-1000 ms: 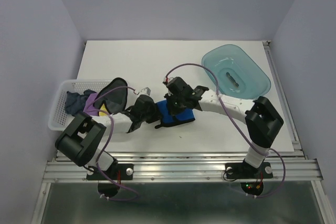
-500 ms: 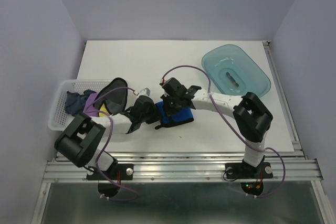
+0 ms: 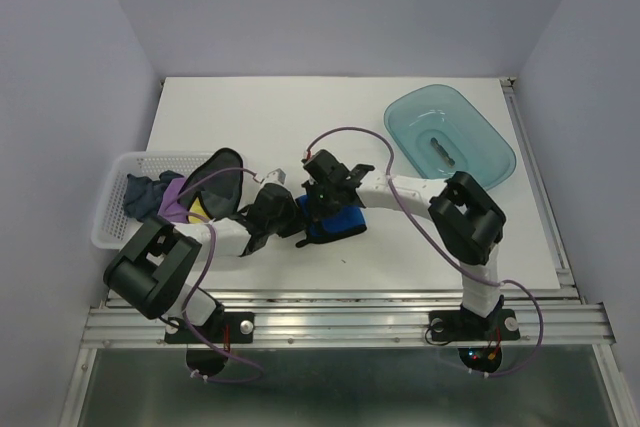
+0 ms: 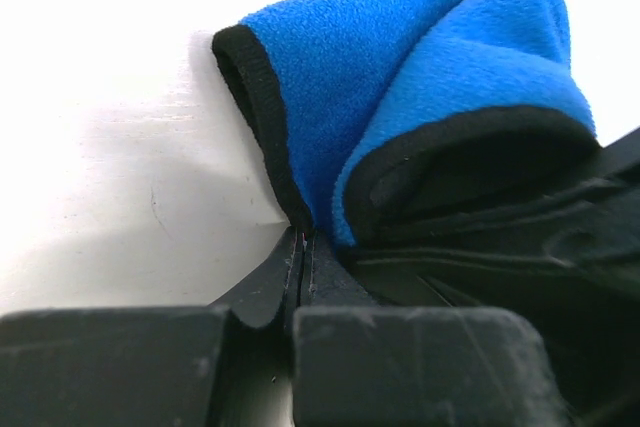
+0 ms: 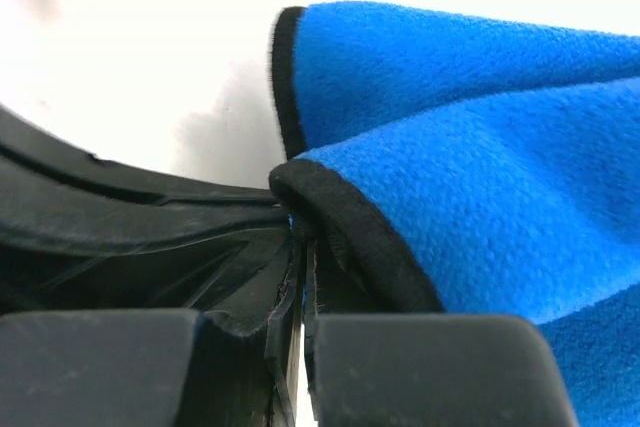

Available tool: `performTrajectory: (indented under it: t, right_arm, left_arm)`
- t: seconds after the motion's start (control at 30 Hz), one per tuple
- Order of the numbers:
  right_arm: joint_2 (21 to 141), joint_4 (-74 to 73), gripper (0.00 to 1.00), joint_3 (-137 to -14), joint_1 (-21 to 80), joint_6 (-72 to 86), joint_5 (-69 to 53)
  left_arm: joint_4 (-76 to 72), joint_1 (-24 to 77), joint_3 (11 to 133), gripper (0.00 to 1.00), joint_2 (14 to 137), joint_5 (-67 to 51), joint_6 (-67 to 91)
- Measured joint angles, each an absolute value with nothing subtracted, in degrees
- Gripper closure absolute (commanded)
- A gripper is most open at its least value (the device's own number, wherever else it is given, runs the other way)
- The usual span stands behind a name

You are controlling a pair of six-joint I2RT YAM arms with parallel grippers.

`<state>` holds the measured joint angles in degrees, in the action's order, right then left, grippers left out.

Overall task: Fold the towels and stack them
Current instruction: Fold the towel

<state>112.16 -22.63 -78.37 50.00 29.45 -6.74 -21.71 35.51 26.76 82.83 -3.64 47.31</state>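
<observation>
Nearest, both arms reach in from the table's (image 3: 250,107) near edge toward the blue towel (image 3: 342,224), which lies on the white top near its middle, a little toward that edge. The left claw (image 3: 298,230) meets the blue towel at its left end. In the left wrist view the left claw (image 4: 303,242) has its fingers pressed together, with the black edging of the blue towel (image 4: 400,97) running down into the seam between their tips, so it pinches that hem. The cloth rises from there in a doubled fold, one layer curling over the other. The right claw (image 3: 318,209) comes down on the blue towel's far left corner, just beside the left claw. Its own camera shows the right claw (image 5: 300,237) shut as well, a rolled black edge of the blue towel (image 5: 480,147) caught at the tips. Left of the blue towel, well apart, stands a white basket (image 3: 110,209) holding a navy towel (image 3: 143,192) and a purple towel (image 3: 176,203). Beyond the blue towel and to its right sits a teal tray (image 3: 402,113).
</observation>
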Motion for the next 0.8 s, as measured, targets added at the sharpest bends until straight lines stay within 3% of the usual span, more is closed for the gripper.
performTrajectory:
  t: [0.37, 0.6, 0.8]
  right_arm:
    - [114.04, -22.48, 0.71, -78.43, 49.98, 31.94, -5.37]
    - [113.73, -22.39, 0.43, -78.7, 49.89, 31.88, -5.96]
    - [108.18, -21.89, 0.37, -78.65, 49.98, 32.01, -9.26]
  left_arm:
    - [-19.84, 35.51, 25.8, 0.99, 80.29, -2.72, 47.68]
    - [-16.19, 35.51, 25.17, 0.79, 75.46, -0.49, 47.9]
    - [-14.17, 35.51, 23.73, 0.63, 71.68, -0.12, 48.49]
